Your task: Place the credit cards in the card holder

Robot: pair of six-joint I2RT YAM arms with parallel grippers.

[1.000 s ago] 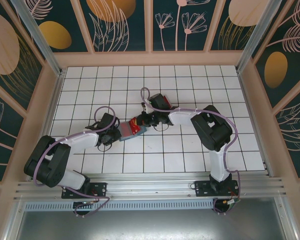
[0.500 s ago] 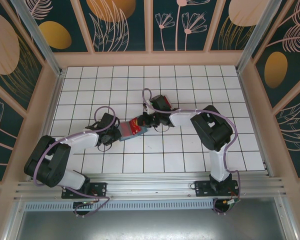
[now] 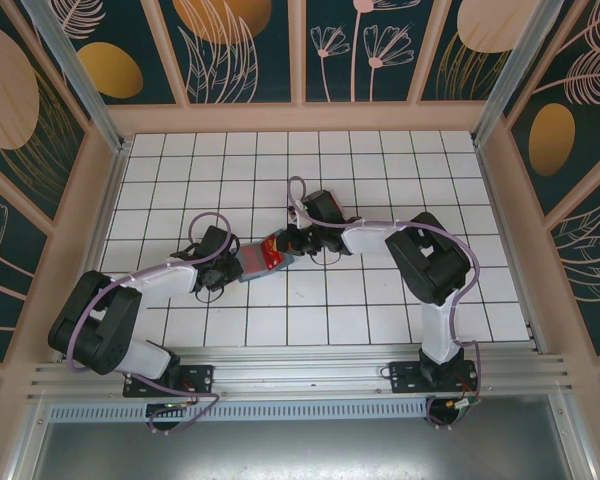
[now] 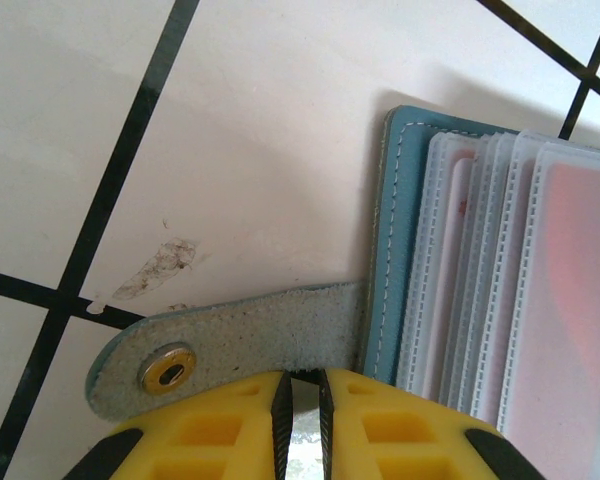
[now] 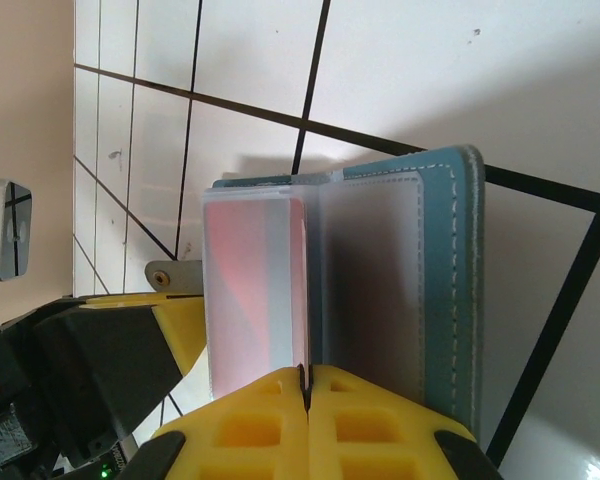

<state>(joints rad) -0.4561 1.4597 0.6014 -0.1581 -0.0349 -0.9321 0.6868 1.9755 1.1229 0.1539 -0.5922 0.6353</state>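
1. The white tiled table (image 3: 380,180) is boxed in by a wooden frame (image 3: 300,117). Bare tiles run wide on the far side and out to the right, and the near rows between the two arm bases are open as well.
2. The card holder (image 3: 252,268) lies flat and open near the middle of the table, a little left of centre and well apart from every wall. It is teal-blue with pale stitching round the rim and holds a fan of frosted clear sleeves (image 4: 500,280).
3. The holder sits between the two claws. The left claw (image 3: 232,262) is at its near-left end and the right claw (image 3: 292,243) at its far-right end.
4. The left claw's yellow fingers stand a thin slit apart and look clamped on the holder's edge, right where the strap joins.
5. The right claw is pressed fully together on a thin edge at the sleeve's mouth, which looks like the end of the card.
6. The red credit card (image 5: 255,290) shows pinkish through a frosted sleeve on the holder's left half, and most of it is inside.
7. The fuzzy grey-teal strap (image 4: 250,335) lies flat on the tile beside the left claw's fingers.
8. A brass snap (image 4: 168,368) sits at the strap's rounded tip.
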